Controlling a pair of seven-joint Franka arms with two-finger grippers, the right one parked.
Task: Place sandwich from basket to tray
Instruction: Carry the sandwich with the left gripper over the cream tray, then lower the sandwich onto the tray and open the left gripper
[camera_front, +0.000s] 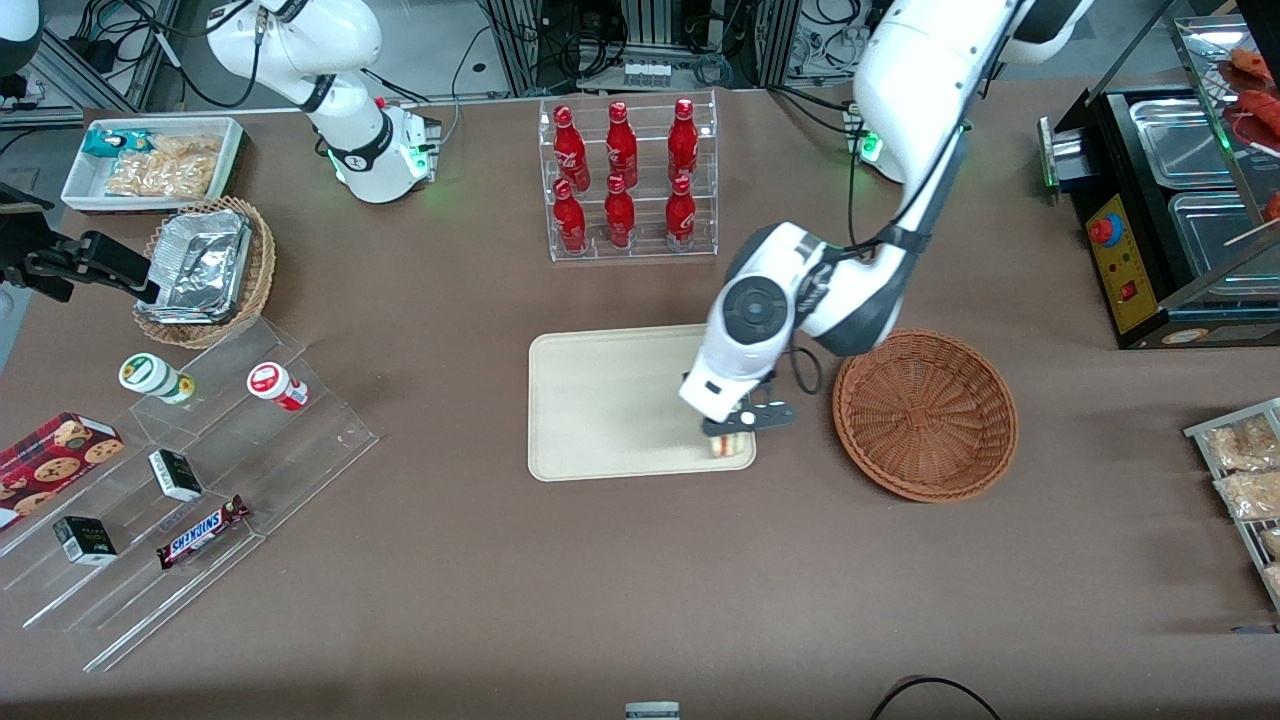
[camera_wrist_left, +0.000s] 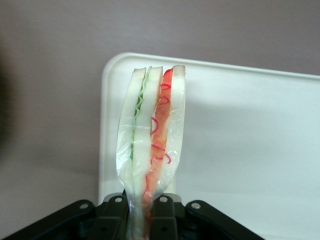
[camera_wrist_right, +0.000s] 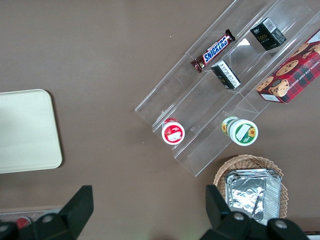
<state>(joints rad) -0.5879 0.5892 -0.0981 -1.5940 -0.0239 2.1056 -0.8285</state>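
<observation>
The sandwich (camera_wrist_left: 152, 135) is a wrapped wedge of pale bread with green and red-pink layers. My left gripper (camera_wrist_left: 141, 210) is shut on its narrow end. In the front view the gripper (camera_front: 733, 432) holds the sandwich (camera_front: 729, 446) at the corner of the beige tray (camera_front: 610, 400) that is nearest the front camera and closest to the basket. The tray also shows in the left wrist view (camera_wrist_left: 240, 130) under the sandwich. The reddish-brown wicker basket (camera_front: 925, 413) stands beside the tray, toward the working arm's end, with nothing in it.
A clear rack of red bottles (camera_front: 627, 178) stands farther from the camera than the tray. Toward the parked arm's end are a tan basket with a foil container (camera_front: 205, 268), a white bin of snacks (camera_front: 155, 162) and a clear stepped stand (camera_front: 190, 480). A black food warmer (camera_front: 1165, 210) stands at the working arm's end.
</observation>
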